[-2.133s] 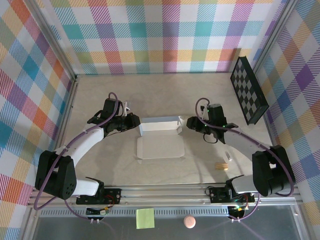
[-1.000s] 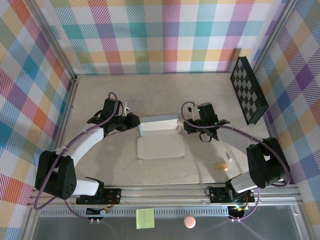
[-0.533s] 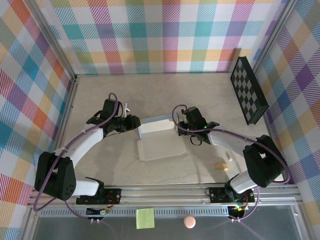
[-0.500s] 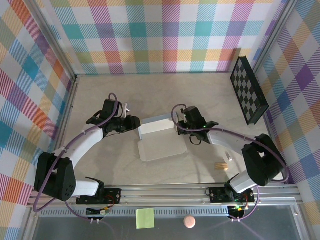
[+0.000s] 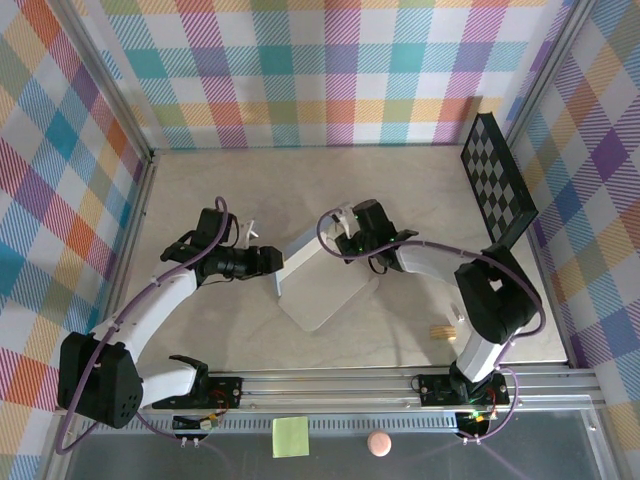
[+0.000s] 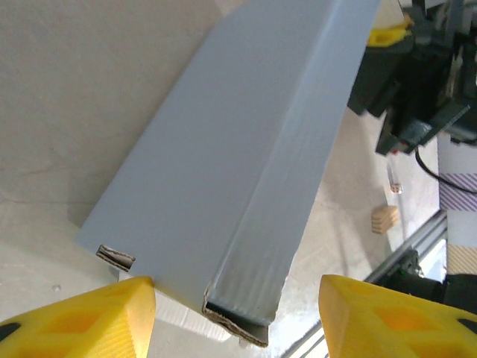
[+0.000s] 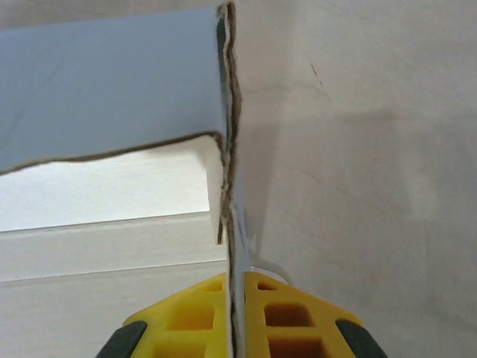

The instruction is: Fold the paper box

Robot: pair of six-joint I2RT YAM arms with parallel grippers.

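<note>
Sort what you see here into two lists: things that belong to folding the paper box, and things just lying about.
In the job: paper box; right gripper, pinching its edge; left gripper, open at its end.

Lying about: checkerboard panel; yellow-green sticky note; small wooden block; pink ball.

Top camera overhead, far; wrist cameras close, both facing paper box (image 5: pixel 325 290).

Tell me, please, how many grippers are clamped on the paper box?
1: the right gripper pinches an edge of the paper box; the left gripper stands open at its other end.
</note>
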